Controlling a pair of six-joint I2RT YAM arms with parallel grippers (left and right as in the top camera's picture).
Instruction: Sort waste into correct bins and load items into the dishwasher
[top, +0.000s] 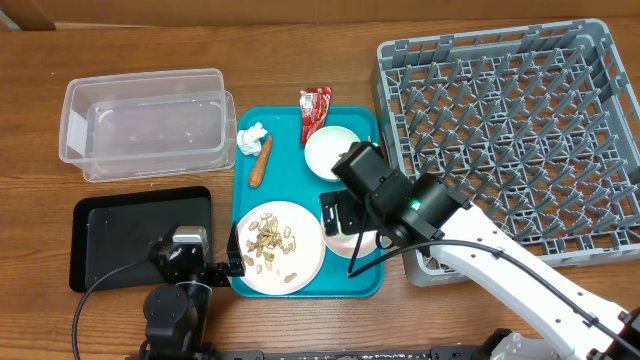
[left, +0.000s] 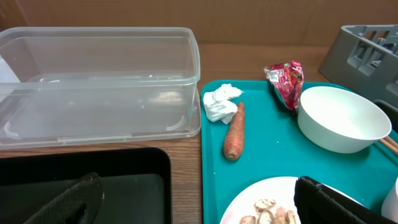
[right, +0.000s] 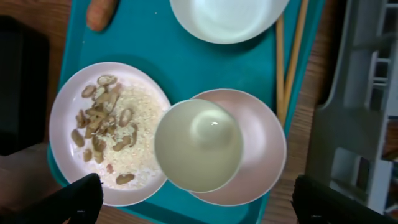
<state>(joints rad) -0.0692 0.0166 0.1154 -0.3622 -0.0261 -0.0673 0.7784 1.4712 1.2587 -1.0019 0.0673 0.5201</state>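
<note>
Right gripper (right: 199, 199), spread wide, hovers above the cup (right: 198, 144) sitting in a bowl (right: 264, 149) on the teal tray (right: 143, 43); left gripper (left: 196, 186), also spread, hangs by the black tray (left: 137, 186).

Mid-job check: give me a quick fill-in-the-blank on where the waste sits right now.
1. The peanut shells lie on a white ____.
2. The carrot lies on the ____ tray.
3. The clear tub holds ____.
Missing words: plate; teal; nothing.
</note>
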